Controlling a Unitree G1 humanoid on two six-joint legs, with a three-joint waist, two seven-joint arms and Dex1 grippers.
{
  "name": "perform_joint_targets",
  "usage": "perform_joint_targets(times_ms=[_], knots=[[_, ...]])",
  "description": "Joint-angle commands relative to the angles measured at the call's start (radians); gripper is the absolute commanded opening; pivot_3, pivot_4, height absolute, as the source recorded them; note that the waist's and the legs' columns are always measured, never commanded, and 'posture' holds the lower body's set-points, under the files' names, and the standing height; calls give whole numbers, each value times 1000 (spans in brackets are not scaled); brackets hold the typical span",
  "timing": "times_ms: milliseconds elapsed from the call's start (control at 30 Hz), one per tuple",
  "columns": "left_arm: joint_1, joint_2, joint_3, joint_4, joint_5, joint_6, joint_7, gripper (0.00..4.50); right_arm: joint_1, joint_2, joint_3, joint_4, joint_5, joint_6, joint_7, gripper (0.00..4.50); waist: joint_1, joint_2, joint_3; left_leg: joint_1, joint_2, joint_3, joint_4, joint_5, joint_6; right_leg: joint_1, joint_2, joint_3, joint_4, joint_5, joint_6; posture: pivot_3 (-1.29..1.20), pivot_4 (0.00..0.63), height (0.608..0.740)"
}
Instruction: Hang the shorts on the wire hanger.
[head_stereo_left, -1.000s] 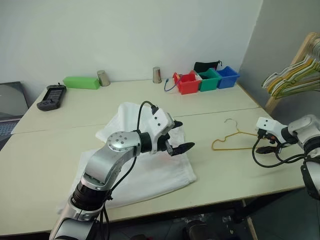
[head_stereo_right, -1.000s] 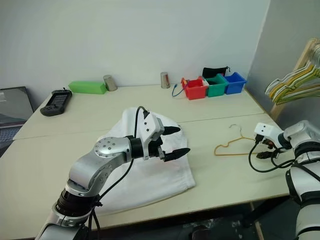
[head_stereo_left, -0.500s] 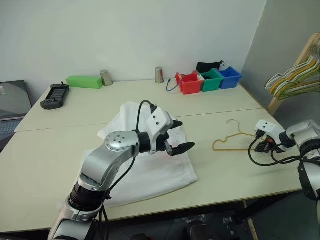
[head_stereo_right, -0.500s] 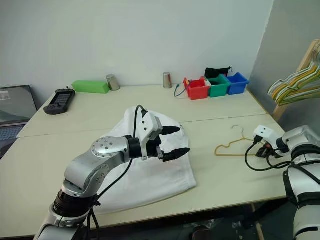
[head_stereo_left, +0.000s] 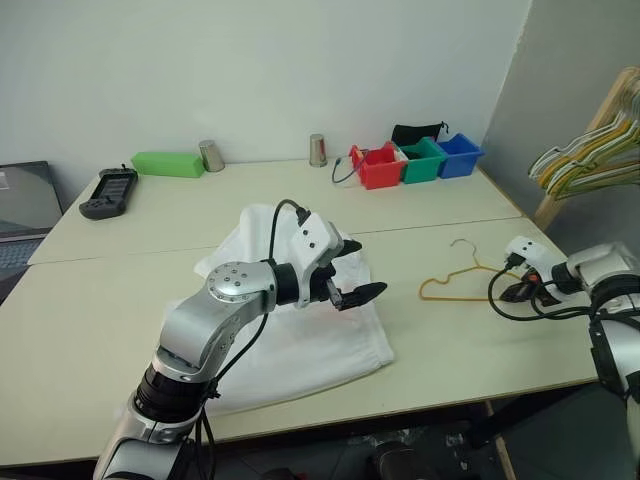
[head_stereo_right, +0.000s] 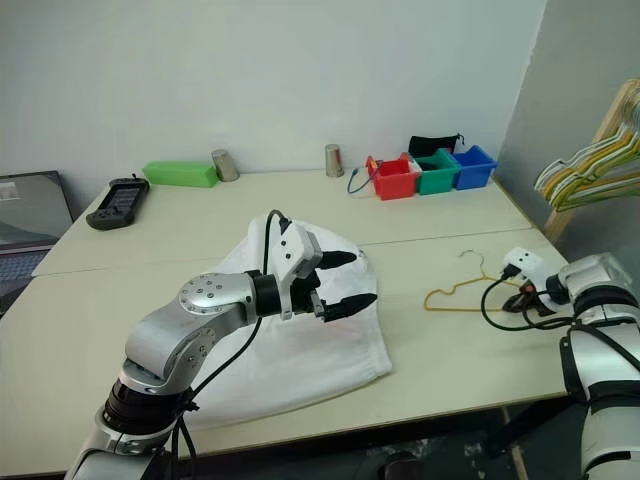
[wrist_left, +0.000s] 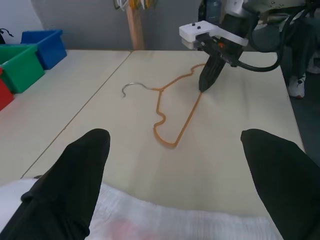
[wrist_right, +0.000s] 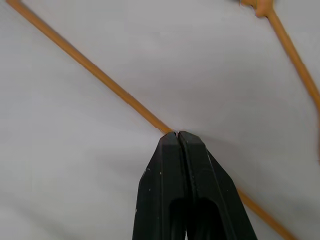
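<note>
The white shorts (head_stereo_left: 300, 350) lie wrinkled on the table's near left half. My left gripper (head_stereo_left: 365, 268) hovers over their right part, wide open and holding nothing. The orange wire hanger (wrist_left: 187, 115) lies flat on the table to the right, its silver hook (head_stereo_left: 460, 243) pointing away from me. At the hanger's right end my right gripper (head_stereo_left: 505, 293) points down, shut on the long bar. In the right wrist view the wire (wrist_right: 100, 75) runs straight into the seam between the closed fingertips (wrist_right: 165, 145).
Red (head_stereo_left: 378, 167), green (head_stereo_left: 420, 160) and blue (head_stereo_left: 458, 154) bins stand at the back right. A bunch of hangers (head_stereo_left: 585, 155) hangs on a wooden rack beyond the right edge. A green box (head_stereo_left: 165, 164), two metal cans, a handheld device (head_stereo_left: 107, 192) and a laptop are at the back left.
My right gripper has shut and moved a little left onto the hanger's bar, its wrist rolling. The left arm has stayed still.
</note>
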Motion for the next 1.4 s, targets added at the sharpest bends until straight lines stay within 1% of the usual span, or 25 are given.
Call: perform_joint_targets(times_ms=[33,133,200,300,333,400,433,467,500,567,600,733,767,800,933,1000,1100,1267,1367,1400], knots=[[3,-9,9,-40,-9,-8,19,4500,-51,16,-93,-9,94,204,1,31,2,0,0,0,0,0,0,0,0,0,0,0,0,0,0,-19,28,740],[13,-10,11,-47,-13,-7,25,4500,-47,28,-93,-37,97,273,-2,31,3,0,0,0,0,0,0,0,0,0,0,0,0,0,0,-28,23,740],[18,-9,15,-52,-18,-6,27,4500,-26,29,-57,-80,82,269,53,31,3,0,0,0,0,0,0,0,0,0,0,0,0,0,0,-33,24,740],[26,-2,15,-48,-16,-17,22,4500,17,12,-7,-167,62,172,113,31,1,0,0,0,0,0,0,0,0,0,0,-1,0,0,0,-42,21,740],[27,0,15,-46,-16,-19,19,4500,33,0,4,-199,57,114,121,31,0,0,0,0,0,0,0,0,0,0,0,-1,0,0,0,-42,21,740],[26,2,18,-43,-18,-21,16,4500,46,-18,15,-242,58,58,137,31,0,0,0,0,0,0,0,0,0,0,0,-1,0,0,0,-42,21,740],[23,4,22,-42,-22,-20,13,4500,40,-39,28,-260,57,22,197,208,0,1,0,-1,0,0,0,0,0,0,0,-1,0,0,0,-46,20,740],[23,10,27,-38,-23,-24,7,4500,29,-67,49,-265,39,-56,235,394,0,1,0,-1,0,0,0,0,0,-1,0,-1,0,0,0,-46,20,740],[24,18,28,-32,-20,-32,0,4500,37,-105,96,-272,-8,-201,244,474,0,2,1,-1,0,0,0,0,0,-1,0,-1,0,0,0,-46,24,740],[28,28,31,-21,-14,-43,-6,4500,43,-137,156,-244,-71,-359,207,939,0,2,1,-1,0,0,0,0,0,-1,0,-1,-1,0,0,-41,29,740],[29,31,31,-18,-15,-46,-8,4500,46,-141,178,-224,-96,-415,169,1267,0,2,2,-1,0,0,0,0,0,-1,0,-1,-1,0,1,-37,30,740],[34,44,39,-26,-19,-43,-6,4500,26,-114,186,-155,-107,-444,146,2236,-8,1,2,0,0,1,0,0,0,0,0,1,-1,0,0,-21,37,740],[37,47,42,-28,-20,-41,-5,4500,23,-110,187,-141,-111,-448,136,2339,-8,1,2,0,0,1,0,0,0,0,0,1,-1,0,0,-21,37,740],[40,50,43,-31,-20,-40,-4,4500,19,-105,187,-124,-116,-447,116,2684,-7,1,3,0,0,1,0,0,0,0,0,1,0,0,0,-21,37,740],[48,54,46,-45,-27,-31,6,4500,1,-87,189,-70,-134,-421,36,3481,2,1,3,0,0,0,0,0,0,-1,0,0,-1,0,0,-8,45,740],[50,53,48,-53,-30,-24,13,4500,-7,-81,188,-48,-139,-392,21,3992,6,1,3,-1,0,0,0,0,0,-1,0,0,-1,0,0,-3,47,740],[52,57,50,-61,-34,-18,15,4500,-5,-74,188,-26,-151,-366,-5,3992,11,1,4,-1,-1,0,0,0,0,0,0,1,-1,0,0,1,50,740],[43,63,57,-69,-45,-5,20,4500,8,-48,153,-5,-123,-260,21,3992,15,0,3,0,-1,0,0,0,0,0,0,0,-1,0,0,11,49,740],[40,65,63,-79,-55,7,27,4500,12,-42,131,-2,-114,-223,30,3477,17,0,3,0,0,0,0,0,0,0,0,0,-1,0,0,16,47,740],[41,66,63,-83,-57,9,29,4500,14,-44,127,-2,-116,-216,26,3234,17,0,3,0,0,0,0,0,0,0,0,0,-1,0,0,16,47,740]])
